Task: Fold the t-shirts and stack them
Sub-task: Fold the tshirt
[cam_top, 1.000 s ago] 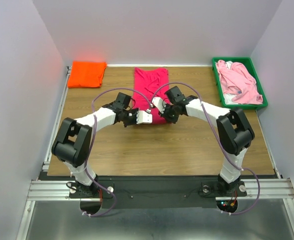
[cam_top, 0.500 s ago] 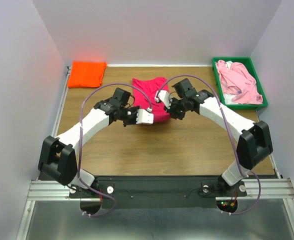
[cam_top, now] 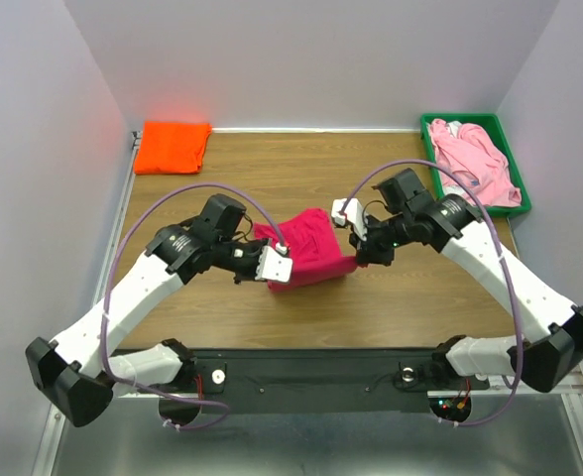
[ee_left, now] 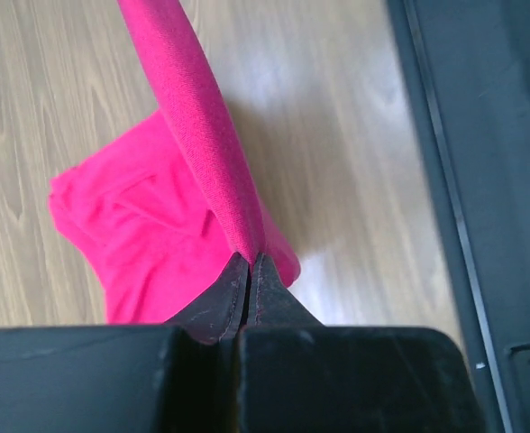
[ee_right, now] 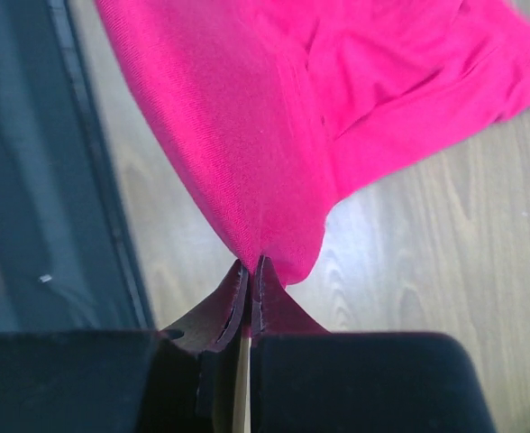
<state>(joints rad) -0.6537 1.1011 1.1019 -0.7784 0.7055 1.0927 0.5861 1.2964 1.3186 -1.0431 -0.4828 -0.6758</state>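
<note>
**Both grippers pinching the magenta shirt, mid-table**

The crimson-magenta t-shirt [cam_top: 309,246] sits at the centre of the table [cam_top: 410,307], bunched between the two grippers. The L gripper [cam_top: 275,281] has the shirt's near-left corner and the R gripper [cam_top: 355,260] its near-right corner.

In the L wrist cam, the fingertips [ee_left: 250,263] are pressed together on a taut fold of cloth running up and away, w/ the rest of the shirt [ee_left: 148,225] lying rumpled on the wood below. The R wrist cam shows the same: tips [ee_right: 250,268] clamped on a stretched edge, remainder [ee_right: 409,81] slack on the table. How far the near edge is lifted is hard to judge from the top cam.

The orange t-shirt [cam_top: 173,146] lies folded at the far-left corner. The pale pink t-shirt [cam_top: 475,164] is heaped in the green tray [cam_top: 518,206] at far right. Both are well apart from the grippers.
</note>
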